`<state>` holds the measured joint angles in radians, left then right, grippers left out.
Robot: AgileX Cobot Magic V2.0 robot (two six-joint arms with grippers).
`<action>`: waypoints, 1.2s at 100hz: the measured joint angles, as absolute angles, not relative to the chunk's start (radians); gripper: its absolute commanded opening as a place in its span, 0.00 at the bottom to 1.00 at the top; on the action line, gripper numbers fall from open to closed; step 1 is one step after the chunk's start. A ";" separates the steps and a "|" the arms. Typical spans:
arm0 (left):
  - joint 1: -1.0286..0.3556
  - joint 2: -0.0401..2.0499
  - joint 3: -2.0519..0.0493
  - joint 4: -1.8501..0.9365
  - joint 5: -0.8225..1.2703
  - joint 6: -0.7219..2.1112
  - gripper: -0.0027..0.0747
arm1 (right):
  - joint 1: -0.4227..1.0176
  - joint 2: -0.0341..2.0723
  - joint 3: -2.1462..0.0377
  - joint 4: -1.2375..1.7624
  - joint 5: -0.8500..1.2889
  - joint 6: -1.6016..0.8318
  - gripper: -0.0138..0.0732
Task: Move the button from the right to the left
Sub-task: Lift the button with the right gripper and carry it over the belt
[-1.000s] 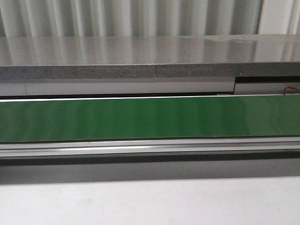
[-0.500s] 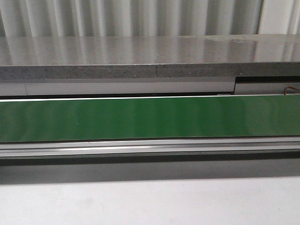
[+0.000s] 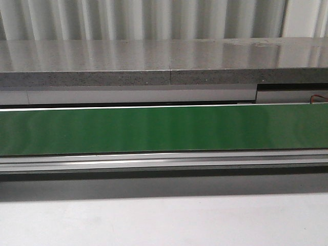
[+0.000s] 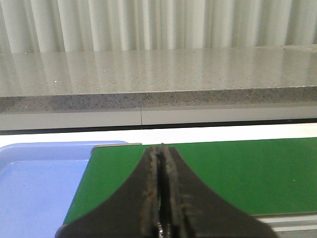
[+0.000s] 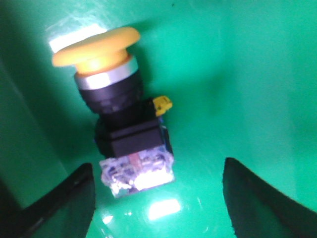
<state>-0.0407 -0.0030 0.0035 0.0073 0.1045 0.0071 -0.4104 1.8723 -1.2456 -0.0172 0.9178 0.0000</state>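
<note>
Between the spread fingers of the right hand (image 5: 158, 198), the button (image 5: 119, 109).

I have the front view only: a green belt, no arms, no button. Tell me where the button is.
Observer: The button lies on its side on a green surface, in the right wrist view.
Operator: Report the right gripper.
Observer: The right gripper is open, its fingers apart on either side of the button's clear contact block, not touching.
Operator: Now the left one.
Observer: The left gripper is shut and empty, over the belt's end, beside a blue tray.
</note>
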 measured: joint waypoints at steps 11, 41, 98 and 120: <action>-0.041 -0.003 0.004 0.007 0.105 0.007 0.01 | -0.410 1.878 -1.246 -0.019 0.908 0.000 0.77; -0.041 -0.003 0.004 0.007 0.105 0.007 0.01 | -0.410 1.878 -1.248 -0.019 0.901 -0.010 0.44; -0.041 -0.003 0.004 0.007 0.105 0.007 0.01 | -0.410 1.809 -1.248 -0.019 0.898 -0.023 0.41; -0.041 -0.003 0.004 0.007 0.105 0.007 0.01 | -0.410 1.661 -1.248 0.000 0.945 -0.023 0.41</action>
<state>-0.0407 -0.0030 0.0035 0.0073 0.1045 0.0071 -0.4104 1.6606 -1.2478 0.0000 0.9446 -0.0232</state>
